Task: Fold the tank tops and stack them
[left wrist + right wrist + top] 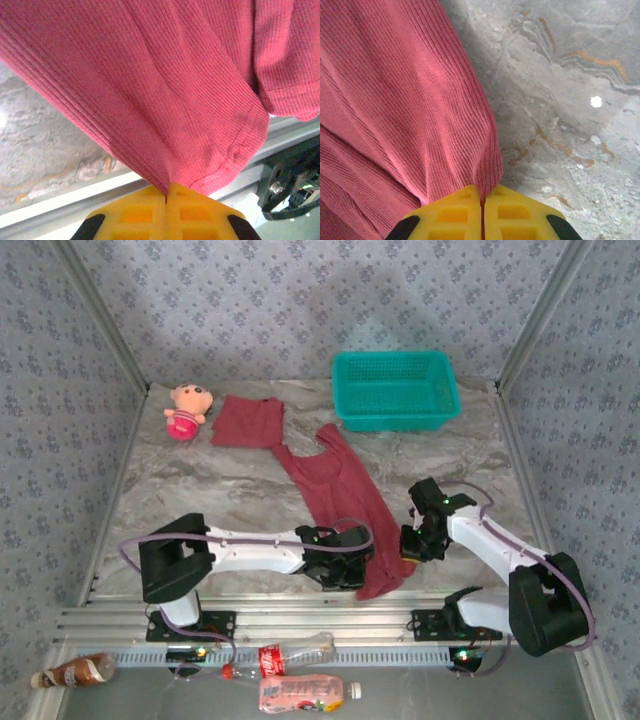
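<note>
Left wrist view: the left gripper (166, 194) pinches the hem of a long dark red ribbed cloth tank top (165, 90) — the right gripper (481, 196) clamps its other side near the same hem — which stretches toward eleven o'clock across the marbled grey desk (570, 100).

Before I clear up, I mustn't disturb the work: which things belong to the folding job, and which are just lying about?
Job: near tank top, pinched by left gripper and right gripper; far tank top.
Lying about: basket, doll, pink bottle, clear bottle, brown bottle.
</note>
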Controlling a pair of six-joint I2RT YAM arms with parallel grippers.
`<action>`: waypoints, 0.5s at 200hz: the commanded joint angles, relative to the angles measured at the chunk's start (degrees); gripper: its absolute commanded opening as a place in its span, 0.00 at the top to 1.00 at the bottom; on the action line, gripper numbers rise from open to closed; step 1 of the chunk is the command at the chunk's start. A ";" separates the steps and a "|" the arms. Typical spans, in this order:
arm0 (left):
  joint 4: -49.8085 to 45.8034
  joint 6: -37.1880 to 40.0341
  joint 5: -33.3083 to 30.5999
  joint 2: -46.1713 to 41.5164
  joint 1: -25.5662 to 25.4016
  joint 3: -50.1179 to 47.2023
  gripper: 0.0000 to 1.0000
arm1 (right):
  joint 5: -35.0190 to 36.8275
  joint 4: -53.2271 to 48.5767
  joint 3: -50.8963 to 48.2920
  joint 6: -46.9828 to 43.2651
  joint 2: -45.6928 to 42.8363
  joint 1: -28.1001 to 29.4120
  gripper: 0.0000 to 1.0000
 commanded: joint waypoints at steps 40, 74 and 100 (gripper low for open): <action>-7.32 -0.22 3.26 -8.60 7.77 2.35 1.00 | -5.57 -2.24 9.88 1.61 0.23 -0.48 0.92; -10.77 3.77 5.11 -12.82 17.34 1.88 1.00 | -8.99 4.00 17.87 1.86 7.72 -1.00 0.92; -11.12 6.70 5.98 -14.17 25.59 0.96 1.00 | -10.81 10.22 23.77 3.69 15.87 -1.42 0.91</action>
